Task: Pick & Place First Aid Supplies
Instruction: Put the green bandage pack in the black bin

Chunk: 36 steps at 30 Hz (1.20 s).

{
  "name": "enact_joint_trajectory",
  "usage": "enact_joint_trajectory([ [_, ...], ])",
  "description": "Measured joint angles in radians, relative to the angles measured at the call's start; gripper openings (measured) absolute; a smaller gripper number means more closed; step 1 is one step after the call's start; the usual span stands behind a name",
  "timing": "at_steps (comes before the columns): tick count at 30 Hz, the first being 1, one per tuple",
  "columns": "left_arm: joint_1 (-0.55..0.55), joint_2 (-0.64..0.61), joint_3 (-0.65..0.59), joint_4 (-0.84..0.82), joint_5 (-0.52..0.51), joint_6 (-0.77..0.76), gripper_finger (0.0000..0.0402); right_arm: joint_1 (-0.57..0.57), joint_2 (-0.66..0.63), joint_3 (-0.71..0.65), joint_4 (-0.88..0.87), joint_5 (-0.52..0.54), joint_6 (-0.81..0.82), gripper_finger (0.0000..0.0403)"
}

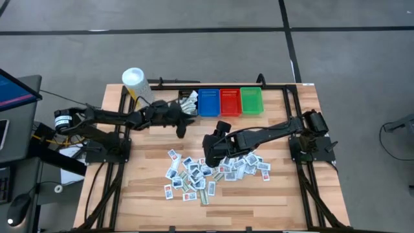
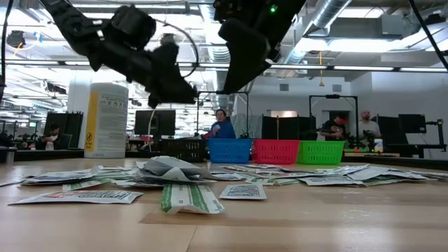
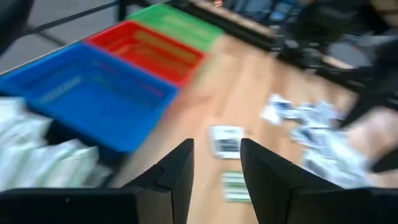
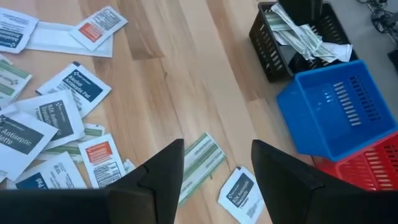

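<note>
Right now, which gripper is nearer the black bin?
Left. The left gripper hovers open just in front of the black bin, empty. The right gripper hangs open farther off, over the edge of the packet pile.

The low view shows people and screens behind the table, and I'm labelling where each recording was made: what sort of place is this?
Probably an open-plan robotics lab or workshop. Bare ducts run along the ceiling, people sit at monitors behind the wooden table, and two robot arms work over scattered packets.
</note>
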Motion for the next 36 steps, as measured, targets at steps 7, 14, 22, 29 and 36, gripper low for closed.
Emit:
enact_joint_trajectory([
  [7,-0.181,-0.069,0.0,-0.001,0.0,0.0,0.0131,0.0,0.0,0.0,0.036,-0.002,0.0,0.0182],
  [14,-0.314,-0.124,0.0,-0.002,-0.005,0.001,0.0131,0.0,0.0,0.0,0.074,-0.005,-0.001,0.0182],
  [22,-0.393,-0.178,0.0,-0.051,-0.008,0.002,0.0131,0.005,0.001,-0.102,0.149,0.001,-0.005,0.0182],
  [29,-0.412,-0.179,0.0,-0.053,-0.011,-0.029,0.0131,0.027,0.001,-0.269,0.293,0.005,0.123,0.0182],
  [36,-0.412,-0.179,0.0,-0.054,-0.011,-0.053,0.0131,0.053,0.001,-0.382,0.443,0.005,0.221,0.0182],
])
